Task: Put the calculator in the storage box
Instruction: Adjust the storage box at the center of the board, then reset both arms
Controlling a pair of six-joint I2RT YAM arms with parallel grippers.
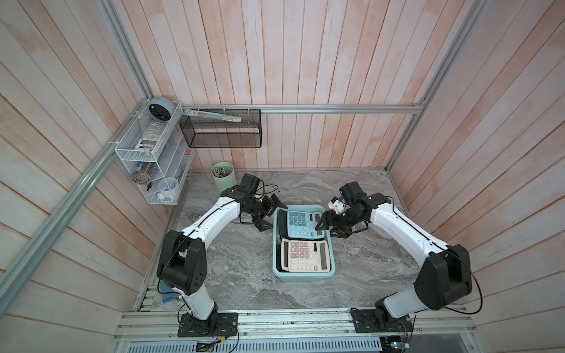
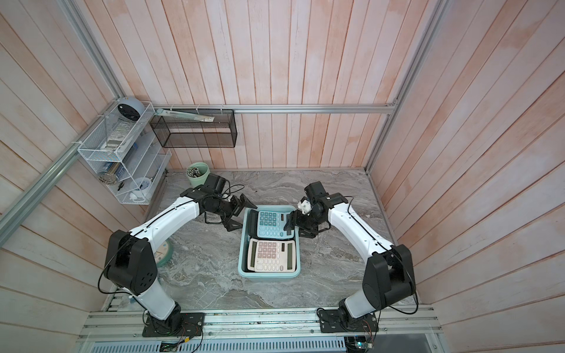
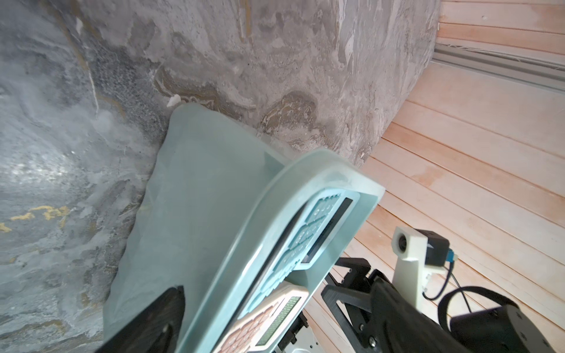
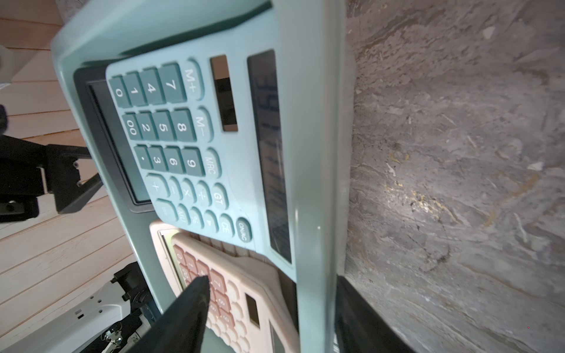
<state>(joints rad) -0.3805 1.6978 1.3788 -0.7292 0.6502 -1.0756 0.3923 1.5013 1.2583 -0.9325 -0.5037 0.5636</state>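
The left arm [image 1: 214, 215], at the left of the frame, and the right arm [image 1: 403, 227], at the right, look alike: smooth white shells dotted with small screws, blocky black joints, and a thin black cable along each shell. The left elbow housing [image 1: 186, 262] shows a cluster of round holes. The left gripper [image 1: 273, 215] and right gripper [image 1: 325, 231] are black with triangular fingers. A white camera mount [image 3: 406, 247] carries a blue plug [image 3: 451, 255].
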